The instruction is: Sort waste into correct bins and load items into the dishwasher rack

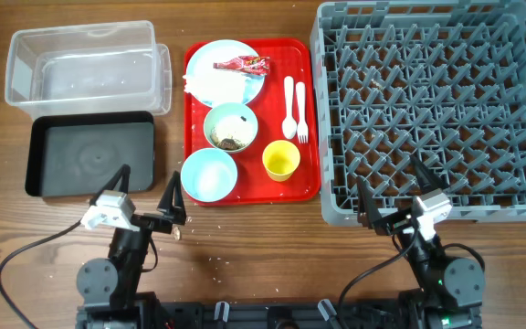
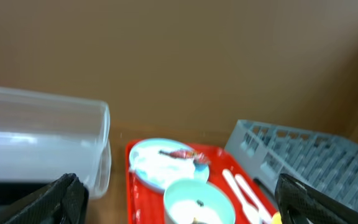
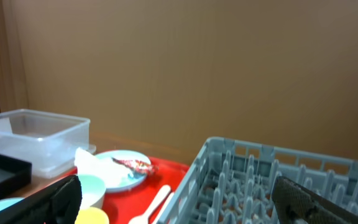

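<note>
- Black fingers of the left claw (image 1: 146,187) stand wide apart with nothing between them, at the near side of the tabletop (image 1: 272,247); the right claw (image 1: 391,187) is spread just as wide and empty, its tips over the near wall of the grey rack (image 1: 432,110).
- Under the left claw's left fingertip lies the near edge of the black tray (image 1: 91,155); just to the right of its right fingertip sits the empty blue bowl (image 1: 209,174) on the red tray (image 1: 310,55), with the yellow cup (image 1: 281,161) beside it; both look like light, stiff, smooth plastic, best pinched over the rim.
- Farther in, the second bowl (image 1: 230,126) holds brown crumbs (image 1: 231,139); it should be kept level until tipped out.
- White spoon (image 1: 289,102) and fork (image 1: 301,117) lie flat between that bowl and the rack; thin and probably slippery, so grip across the handle.
- At the far end the plate (image 1: 226,80) carries the red wrapper (image 1: 242,64), with the napkin (image 1: 190,84) at its left edge; both seem soft, almost weightless, easy to pinch anywhere.
- Clear box (image 1: 85,68) stands beyond the black tray, well away from both claws.
</note>
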Motion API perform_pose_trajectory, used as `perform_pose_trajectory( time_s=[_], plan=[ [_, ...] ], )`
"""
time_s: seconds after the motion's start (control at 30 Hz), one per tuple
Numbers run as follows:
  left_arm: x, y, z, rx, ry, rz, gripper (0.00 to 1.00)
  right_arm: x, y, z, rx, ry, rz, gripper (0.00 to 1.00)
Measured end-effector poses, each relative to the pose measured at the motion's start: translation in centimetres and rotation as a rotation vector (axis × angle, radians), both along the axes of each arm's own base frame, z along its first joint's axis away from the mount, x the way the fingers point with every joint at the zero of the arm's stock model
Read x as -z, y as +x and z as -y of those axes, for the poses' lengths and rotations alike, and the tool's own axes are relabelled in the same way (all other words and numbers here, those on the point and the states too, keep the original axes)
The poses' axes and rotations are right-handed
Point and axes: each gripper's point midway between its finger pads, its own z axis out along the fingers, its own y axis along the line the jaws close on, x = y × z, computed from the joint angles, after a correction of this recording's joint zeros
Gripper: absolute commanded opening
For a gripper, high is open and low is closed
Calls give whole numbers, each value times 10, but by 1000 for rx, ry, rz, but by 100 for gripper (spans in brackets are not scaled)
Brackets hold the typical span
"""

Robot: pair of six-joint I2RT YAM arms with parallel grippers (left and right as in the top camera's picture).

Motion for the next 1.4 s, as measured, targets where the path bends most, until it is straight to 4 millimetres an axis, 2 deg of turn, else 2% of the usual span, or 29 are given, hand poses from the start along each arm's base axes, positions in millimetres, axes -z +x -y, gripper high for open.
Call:
perform_pose_trajectory(
  time_s=[0.2,0.37,0.5,0.67,0.8,0.9,0.93,1.07,1.1,1.13,1.17,1.3,1.4],
  plan=[
    [-59,-11,1,0,6,96,100,-51,0,1,9,-17,43,100],
    [-101,-5,4,22,7,69,100,-106,21,-3,14,-49,20,100],
    [-119,20,7,49,2,-53,100,-119,50,-9,8,-77,-102,100],
    [-134,67,8,72,1,-265,100,-115,89,-16,-1,-131,-356,100],
    [-145,122,12,102,4,-474,100,-106,113,-20,-8,-167,-554,100],
    [-140,164,24,143,42,-652,100,-97,130,-23,-11,-184,-654,100],
    [-133,172,27,149,54,-716,100,-92,134,-23,-11,-187,-670,100],
    [-93,220,45,155,137,-918,100,-69,144,-25,-11,-184,-750,100],
    [-79,233,52,158,155,-945,100,-53,146,-26,-13,-175,-811,100],
    [-69,240,57,164,166,-960,100,-46,145,-26,-11,-161,-846,100],
    [-48,248,65,177,177,-1002,100,-36,143,-26,-6,-148,-894,100],
    [14,254,88,218,188,-1149,100,-8,140,-26,7,-129,-1019,100],
    [48,263,105,243,187,-1195,100,5,138,-25,13,-124,-1075,100]
  ],
)
